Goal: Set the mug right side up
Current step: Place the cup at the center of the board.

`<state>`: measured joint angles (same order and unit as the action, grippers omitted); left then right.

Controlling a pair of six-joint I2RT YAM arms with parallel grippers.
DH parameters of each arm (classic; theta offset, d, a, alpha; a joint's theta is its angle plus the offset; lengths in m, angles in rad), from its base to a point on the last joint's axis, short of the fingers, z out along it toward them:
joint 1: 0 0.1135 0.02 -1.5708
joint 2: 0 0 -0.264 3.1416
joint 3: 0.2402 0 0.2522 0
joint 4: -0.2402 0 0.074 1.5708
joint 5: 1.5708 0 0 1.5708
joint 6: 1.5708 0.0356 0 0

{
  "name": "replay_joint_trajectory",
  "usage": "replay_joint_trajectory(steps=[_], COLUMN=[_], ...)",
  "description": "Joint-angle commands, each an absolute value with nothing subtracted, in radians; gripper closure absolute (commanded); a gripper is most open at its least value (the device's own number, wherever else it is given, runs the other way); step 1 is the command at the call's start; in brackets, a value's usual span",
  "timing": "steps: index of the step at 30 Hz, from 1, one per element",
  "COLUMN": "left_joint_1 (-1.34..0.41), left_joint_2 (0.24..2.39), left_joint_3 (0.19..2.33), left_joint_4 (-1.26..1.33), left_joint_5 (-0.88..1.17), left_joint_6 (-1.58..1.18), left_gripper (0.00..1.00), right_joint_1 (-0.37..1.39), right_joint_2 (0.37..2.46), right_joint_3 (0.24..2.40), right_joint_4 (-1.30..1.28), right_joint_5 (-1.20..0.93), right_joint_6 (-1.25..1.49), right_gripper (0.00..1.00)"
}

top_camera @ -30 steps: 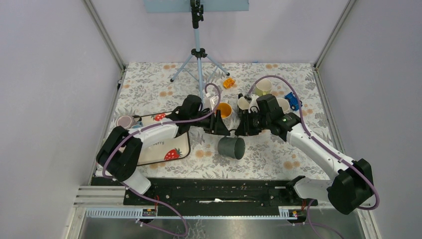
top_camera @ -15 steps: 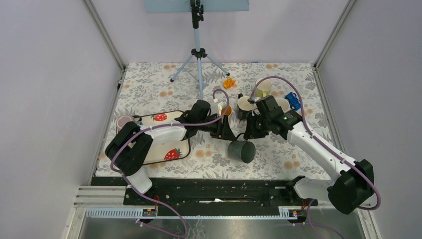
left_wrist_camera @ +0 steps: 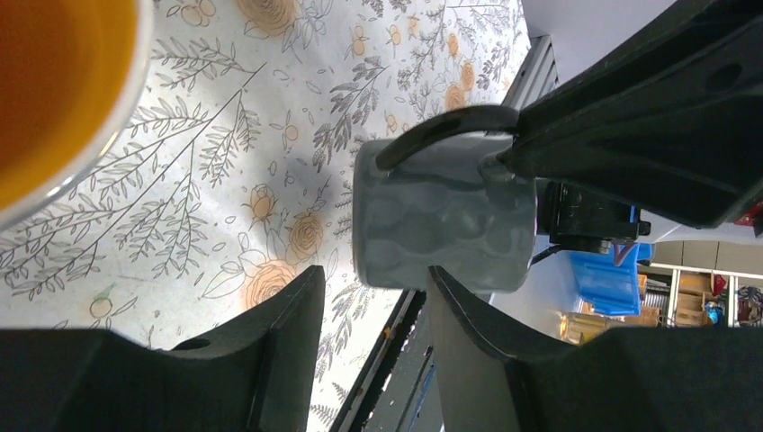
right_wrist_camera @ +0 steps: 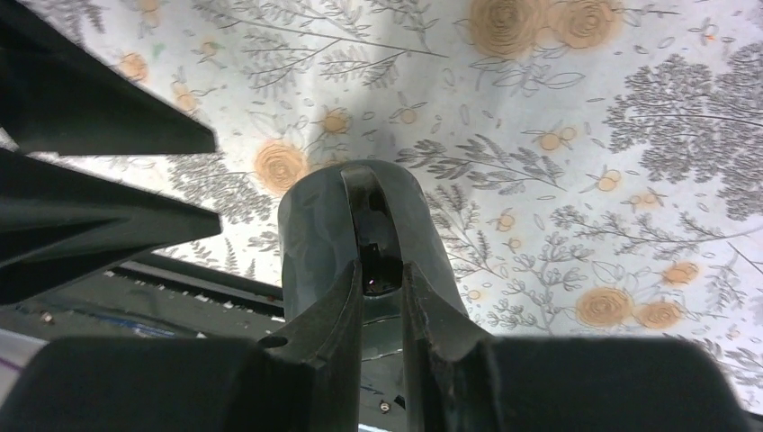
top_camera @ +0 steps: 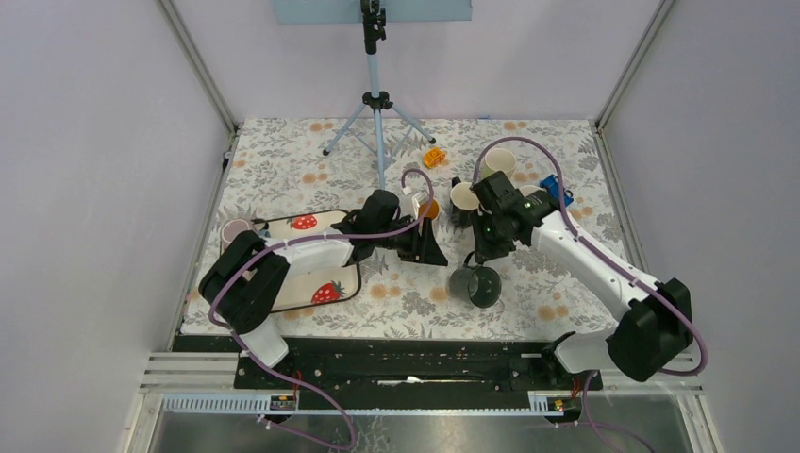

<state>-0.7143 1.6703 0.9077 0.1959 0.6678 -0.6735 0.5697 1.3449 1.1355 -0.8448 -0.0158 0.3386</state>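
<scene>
We see the grey mug [top_camera: 475, 286] shifted right from where it lay on its side. Its dark mouth now faces right, near the front of the flowered worktop [top_camera: 557, 297]. The right end effector [right_wrist_camera: 380, 286] is clamped on its handle. The left end effector [left_wrist_camera: 372, 274] hangs just beside it, jaws parted and empty. An orange-lined cup [top_camera: 426, 208] stands behind them.

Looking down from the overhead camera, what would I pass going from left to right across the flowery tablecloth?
Pink cup → strawberry tray → left pincer → grey mug → blue object.
</scene>
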Motion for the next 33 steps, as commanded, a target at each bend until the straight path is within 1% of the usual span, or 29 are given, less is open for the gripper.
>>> replay_joint_trajectory(steps=[1, 8, 13, 20, 33], left_joint_1=[-0.717, -0.716, -0.718, -0.716, -0.718], left_joint_2=[1.600, 1.546, 1.523, 1.485, 1.444], left_joint_3=[0.927, 0.967, 0.992, 0.993, 0.974], left_joint_4=[0.150, 0.022, -0.049, -0.086, -0.108], left_joint_5=[0.630, 0.624, 0.621, 0.636, 0.650], left_joint_6=[-0.657, -0.602, -0.567, -0.555, -0.528], left_gripper=[0.50, 0.50, 0.49, 0.49, 0.48], right_joint_1=[0.578, 0.554, 0.500, 0.431, 0.407], right_joint_2=[1.400, 1.477, 1.513, 1.581, 1.746], right_joint_3=[1.234, 1.291, 1.331, 1.382, 1.475], right_joint_4=[-0.921, -0.965, -1.004, -1.041, -1.058], right_joint_5=[0.090, 0.162, 0.184, 0.184, 0.191], right_joint_6=[0.335, 0.330, 0.305, 0.267, 0.240], right_gripper=[1.00, 1.00, 1.00, 1.00, 1.00])
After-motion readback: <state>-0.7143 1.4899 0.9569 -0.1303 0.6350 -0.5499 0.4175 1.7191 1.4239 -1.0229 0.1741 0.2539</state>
